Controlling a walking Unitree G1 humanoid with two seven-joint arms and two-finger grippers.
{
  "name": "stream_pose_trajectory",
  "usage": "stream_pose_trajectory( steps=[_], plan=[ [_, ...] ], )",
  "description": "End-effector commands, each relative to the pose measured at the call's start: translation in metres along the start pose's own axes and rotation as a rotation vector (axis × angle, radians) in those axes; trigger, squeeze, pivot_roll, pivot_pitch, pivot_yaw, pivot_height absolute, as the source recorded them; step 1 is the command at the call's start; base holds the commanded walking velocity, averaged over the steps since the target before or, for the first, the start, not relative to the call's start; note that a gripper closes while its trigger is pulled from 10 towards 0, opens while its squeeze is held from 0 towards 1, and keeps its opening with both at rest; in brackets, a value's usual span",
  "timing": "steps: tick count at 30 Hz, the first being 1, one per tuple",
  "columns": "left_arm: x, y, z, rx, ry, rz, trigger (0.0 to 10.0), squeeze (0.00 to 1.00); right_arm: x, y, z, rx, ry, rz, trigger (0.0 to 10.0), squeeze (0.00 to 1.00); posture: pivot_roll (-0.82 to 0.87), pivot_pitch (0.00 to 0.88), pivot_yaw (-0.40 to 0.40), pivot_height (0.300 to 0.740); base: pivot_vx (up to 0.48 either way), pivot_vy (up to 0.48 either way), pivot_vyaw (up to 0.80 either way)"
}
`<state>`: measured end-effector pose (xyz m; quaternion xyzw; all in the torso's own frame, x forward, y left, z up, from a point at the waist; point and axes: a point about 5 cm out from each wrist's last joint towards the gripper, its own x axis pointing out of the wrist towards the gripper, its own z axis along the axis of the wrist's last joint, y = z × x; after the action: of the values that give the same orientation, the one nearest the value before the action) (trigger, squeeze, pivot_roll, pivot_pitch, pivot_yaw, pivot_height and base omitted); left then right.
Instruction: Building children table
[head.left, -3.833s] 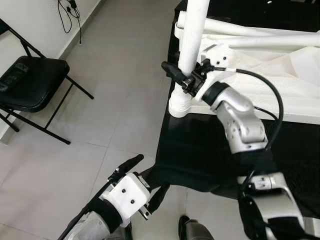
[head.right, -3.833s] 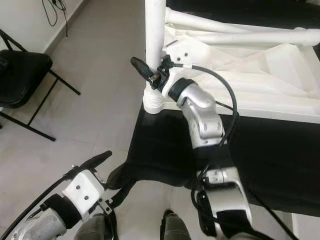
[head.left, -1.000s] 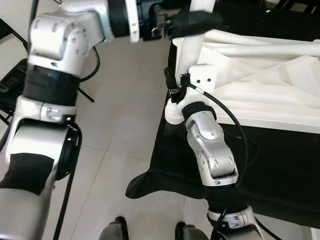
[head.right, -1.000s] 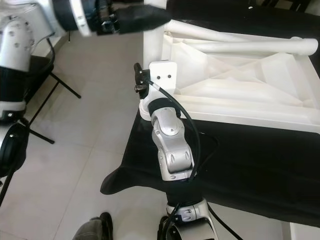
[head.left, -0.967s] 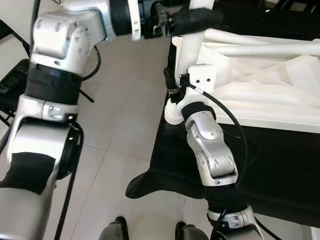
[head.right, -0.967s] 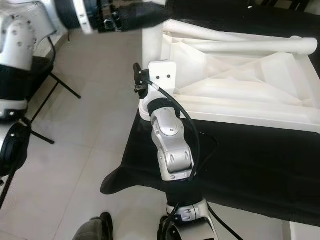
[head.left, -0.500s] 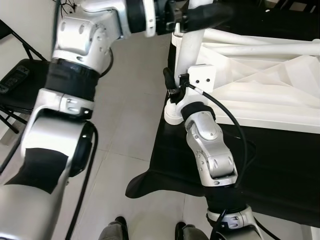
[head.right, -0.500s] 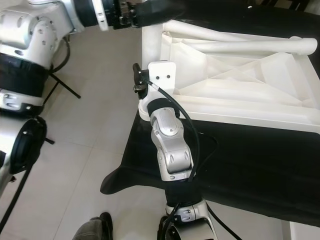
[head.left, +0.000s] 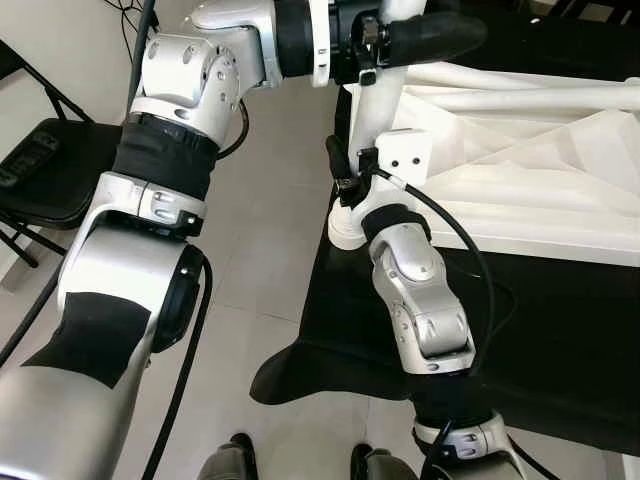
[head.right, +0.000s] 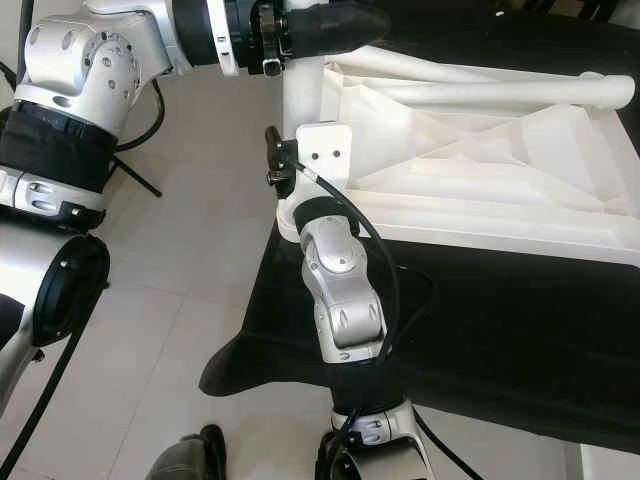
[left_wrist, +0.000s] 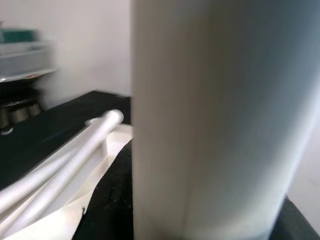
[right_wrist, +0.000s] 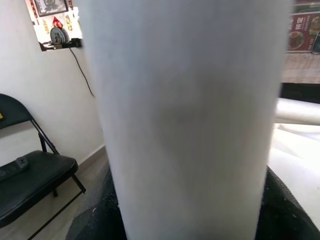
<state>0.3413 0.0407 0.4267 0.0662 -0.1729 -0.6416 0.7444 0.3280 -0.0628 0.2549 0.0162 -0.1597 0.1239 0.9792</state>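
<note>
Two grippers closed on upright white table leg (head.left: 372, 130) at 12 o'clock, tabletop (head.right: 480, 160) corner: left gripper (head.left: 400, 35) clamped high, right gripper (head.left: 345, 175) clamped low near socket; black chair (head.left: 50, 165) at 9

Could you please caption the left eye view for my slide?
Both end effectors, left high and right low, grip the upright white table leg at the upturned tabletop corner.

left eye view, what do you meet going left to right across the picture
black folding chair → left arm's silver shoulder and elbow → upright white table leg → overturned white tabletop with loose white legs lying on it
</note>
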Motion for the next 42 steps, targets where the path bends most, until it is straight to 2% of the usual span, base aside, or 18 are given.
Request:
stream_pose_trajectory(
  steps=[1, 2, 3, 6, 8, 10, 11, 12, 16, 17, 20, 24, 25, 26, 28, 29, 35, 42],
  plan=[
    [0.006, -0.003, 0.004, -0.006, -0.005, -0.034, 0.0, 0.00, -0.006, 0.021, -0.034, 0.093, 0.169, 0.094, 10.0, 0.00, 0.02, 0.251, 0.042, 0.740, 0.000, 0.000, 0.00],
    [0.006, -0.003, 0.004, -0.006, -0.003, -0.036, 0.0, 0.00, -0.005, 0.021, -0.032, 0.105, 0.153, 0.128, 10.0, 0.00, 0.02, 0.251, 0.042, 0.740, 0.000, 0.000, 0.00],
    [0.007, -0.002, 0.004, -0.008, -0.001, -0.042, 0.0, 0.00, 0.000, 0.020, -0.023, 0.131, 0.101, 0.213, 10.0, 1.00, 0.02, 0.252, 0.043, 0.740, 0.000, 0.000, 0.00],
    [0.007, -0.002, 0.004, -0.010, 0.000, -0.043, 0.0, 0.00, 0.001, 0.019, -0.020, 0.136, 0.088, 0.231, 10.0, 1.00, 0.02, 0.252, 0.043, 0.740, 0.000, 0.000, 0.00],
    [0.007, -0.002, 0.004, -0.013, 0.004, -0.042, 0.0, 0.00, 0.014, 0.010, 0.001, 0.160, -0.006, 0.368, 10.0, 1.00, 0.02, 0.251, 0.040, 0.740, 0.000, 0.000, 0.00],
    [0.007, -0.001, 0.003, -0.015, 0.006, -0.042, 0.0, 0.00, 0.025, -0.002, 0.018, 0.156, -0.046, 0.496, 10.0, 1.00, 0.02, 0.251, 0.039, 0.740, 0.000, 0.000, 0.00],
    [0.007, -0.001, 0.003, -0.015, 0.006, -0.042, 0.0, 0.00, 0.025, -0.002, 0.018, 0.156, -0.046, 0.496, 10.0, 1.00, 0.02, 0.251, 0.039, 0.740, 0.000, 0.000, 0.00],
    [0.007, -0.001, 0.003, -0.014, 0.007, -0.045, 0.0, 0.00, 0.029, -0.006, 0.022, 0.136, -0.030, 0.576, 10.0, 1.00, 0.02, 0.251, 0.037, 0.740, 0.000, 0.000, 0.00],
    [0.007, -0.002, 0.002, -0.013, 0.008, -0.048, 0.0, 0.00, 0.030, -0.009, 0.024, 0.120, -0.014, 0.637, 10.0, 1.00, 0.02, 0.251, 0.039, 0.740, 0.000, 0.000, 0.00],
    [0.008, -0.002, 0.002, -0.014, 0.008, -0.055, 0.0, 0.00, 0.034, -0.014, 0.028, 0.065, 0.001, 0.750, 10.0, 0.00, 0.01, 0.252, 0.041, 0.740, 0.000, 0.000, 0.00],
    [0.009, -0.003, 0.002, -0.018, 0.006, -0.073, 0.0, 0.00, 0.044, -0.024, 0.034, 0.011, 0.055, 0.865, 10.0, 0.00, 0.01, 0.253, 0.042, 0.740, 0.000, 0.000, 0.00],
    [0.011, -0.004, 0.001, -0.023, 0.002, -0.083, 0.0, 0.00, 0.047, -0.024, 0.032, -0.021, 0.081, 0.938, 10.0, 0.00, 0.01, 0.256, 0.041, 0.740, 0.000, 0.000, 0.00],
    [0.011, -0.005, 0.001, -0.025, 0.001, -0.088, 0.0, 0.00, 0.049, -0.023, 0.029, -0.038, 0.104, 0.960, 7.6, 0.00, 0.00, 0.257, 0.042, 0.740, 0.000, 0.000, 0.00],
    [0.012, -0.005, 0.000, -0.028, 0.000, -0.092, 0.0, 0.00, 0.051, -0.023, 0.028, -0.047, 0.118, 0.975, 2.6, 0.00, 0.00, 0.258, 0.042, 0.740, 0.000, 0.000, 0.00],
    [0.012, -0.005, 0.000, -0.028, 0.000, -0.092, 0.0, 0.00, 0.051, -0.023, 0.028, -0.047, 0.118, 0.975, 2.6, 0.00, 0.00, 0.258, 0.042, 0.740, 0.000, 0.000, 0.00],
    [0.012, -0.006, 0.000, -0.029, 0.000, -0.094, 0.0, 0.00, 0.052, -0.024, 0.027, -0.052, 0.127, 0.991, 0.0, 0.00, 0.00, 0.258, 0.042, 0.740, 0.000, 0.000, 0.00],
    [0.014, -0.008, -0.002, -0.026, -0.002, -0.106, 0.0, 0.00, 0.057, -0.024, 0.021, -0.027, 0.195, 1.024, 0.0, 0.00, 0.01, 0.263, 0.042, 0.740, 0.000, 0.000, 0.00],
    [0.015, -0.009, -0.002, -0.001, -0.007, -0.102, 0.0, 0.00, 0.059, -0.026, 0.017, -0.034, 0.206, 1.007, 0.0, 0.00, 0.01, 0.265, 0.040, 0.740, 0.000, 0.000, 0.00]
  ],
)
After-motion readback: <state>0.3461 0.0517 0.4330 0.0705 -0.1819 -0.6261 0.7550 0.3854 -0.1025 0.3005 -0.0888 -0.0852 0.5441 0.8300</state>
